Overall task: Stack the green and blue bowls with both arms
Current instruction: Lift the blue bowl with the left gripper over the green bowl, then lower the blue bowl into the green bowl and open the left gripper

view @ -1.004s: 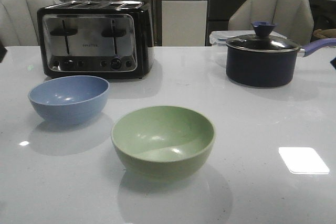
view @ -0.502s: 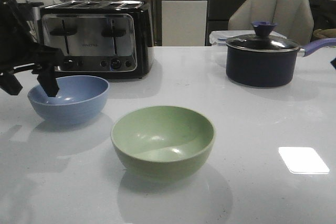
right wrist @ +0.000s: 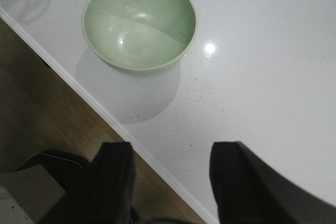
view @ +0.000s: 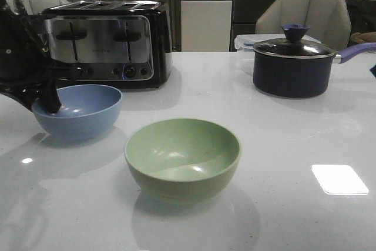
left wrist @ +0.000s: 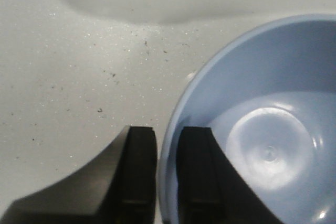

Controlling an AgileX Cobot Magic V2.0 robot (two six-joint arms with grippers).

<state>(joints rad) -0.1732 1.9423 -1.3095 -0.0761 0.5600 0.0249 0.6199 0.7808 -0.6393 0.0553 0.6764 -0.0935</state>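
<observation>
The blue bowl [view: 79, 110] stands upright at the left of the white table, in front of the toaster. My left gripper [view: 48, 105] is at its left rim. In the left wrist view the two black fingers [left wrist: 139, 150] straddle the rim of the blue bowl [left wrist: 262, 129], one outside and one inside, and my left gripper [left wrist: 167, 135] is closing on it. The green bowl [view: 182, 157] stands empty near the front middle. In the right wrist view my right gripper [right wrist: 170, 153] is open and empty over the table's front edge, short of the green bowl [right wrist: 139, 22].
A black and chrome toaster [view: 106, 42] stands behind the blue bowl. A dark navy saucepan [view: 292, 66] with a lid and a purple-blue handle stands at the back right, with a clear container [view: 244, 42] behind it. The table edge [right wrist: 105, 114] drops to a wooden floor.
The left arm came in from the left, lowered onto the blue bowl's left rim and is closing its fingers on it. The bowls have not moved.
</observation>
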